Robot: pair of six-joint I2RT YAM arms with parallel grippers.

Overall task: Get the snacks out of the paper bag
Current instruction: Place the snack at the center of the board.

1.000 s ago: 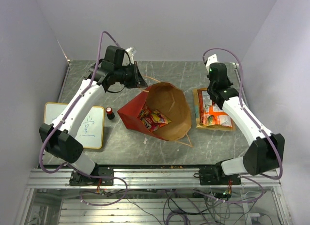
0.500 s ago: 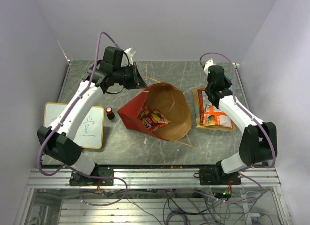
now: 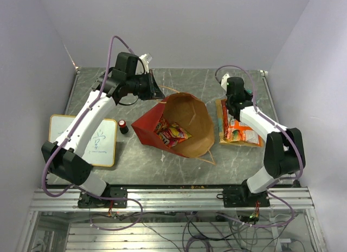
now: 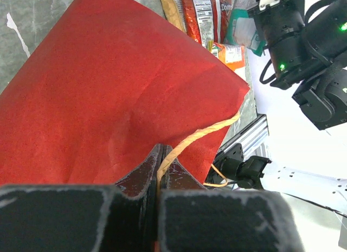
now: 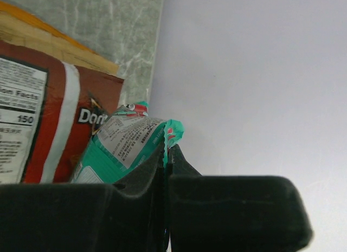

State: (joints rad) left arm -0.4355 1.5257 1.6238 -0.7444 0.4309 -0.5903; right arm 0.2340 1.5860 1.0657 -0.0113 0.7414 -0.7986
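The red paper bag [image 3: 149, 126] stands open mid-table, its brown inside facing up. A multicoloured snack packet [image 3: 172, 134] lies inside it. My left gripper [image 3: 157, 92] is shut on the bag's cord handle [image 4: 200, 134] at the far rim; the red outside [image 4: 108, 89] fills the left wrist view. My right gripper [image 3: 233, 104] is shut on the edge of a green packet [image 5: 124, 143] over the pile of snacks [image 3: 238, 128] right of the bag. A red chip bag [image 5: 54, 116] and the orange bag's edge [image 5: 49, 35] lie under it.
A yellow-framed whiteboard [image 3: 89, 141] lies at the left edge, with a small red-and-black cylinder [image 3: 123, 126] between it and the bag. Grey walls close in the table on three sides. The metal rail [image 3: 173, 200] runs along the near edge.
My right arm has lowered and turned its wrist over the snack pile, elbow folding in. My left arm and the paper bag have not moved.
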